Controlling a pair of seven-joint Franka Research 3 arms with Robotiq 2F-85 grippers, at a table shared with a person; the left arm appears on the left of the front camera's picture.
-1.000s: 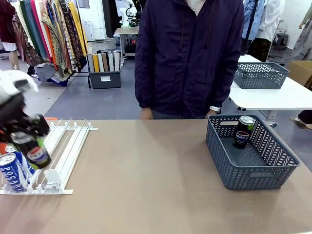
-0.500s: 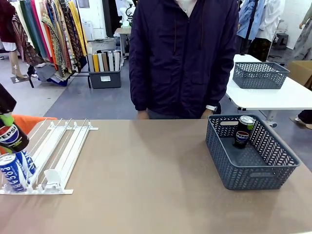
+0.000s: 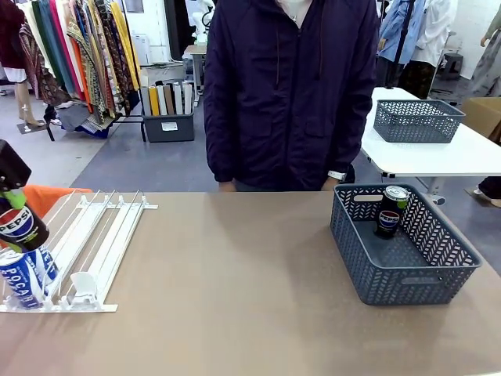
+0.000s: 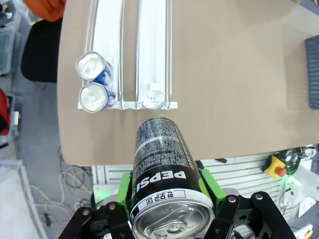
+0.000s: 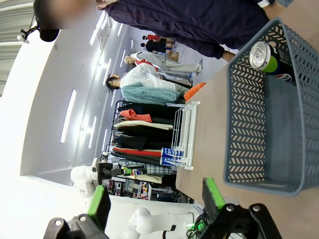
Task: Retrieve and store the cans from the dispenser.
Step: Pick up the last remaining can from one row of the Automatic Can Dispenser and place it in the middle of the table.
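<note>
My left gripper (image 3: 14, 205) hangs at the table's far left edge, shut on a black Pepsi can (image 3: 19, 229) held above the dispenser (image 3: 102, 235). In the left wrist view the Pepsi can (image 4: 159, 149) sits between the green pads of that gripper (image 4: 167, 188), high above the white rails (image 4: 149, 50). Two blue-and-white Pocari cans (image 3: 25, 276) lie at the dispenser's low front end; from above, the Pocari cans (image 4: 93, 82) rest side by side. My right gripper (image 5: 157, 196) is open and holds nothing, near the basket.
A dark grey lattice basket (image 3: 407, 270) stands at the right with one dark can (image 3: 390, 210) upright in its far corner. A person in a dark jacket (image 3: 290, 86) stands at the far edge. The tabletop between dispenser and basket is bare.
The left gripper has lifted the Pepsi can off the dispenser's front end, up and to the left, then dipped slightly. The person has shifted a little to the left.
</note>
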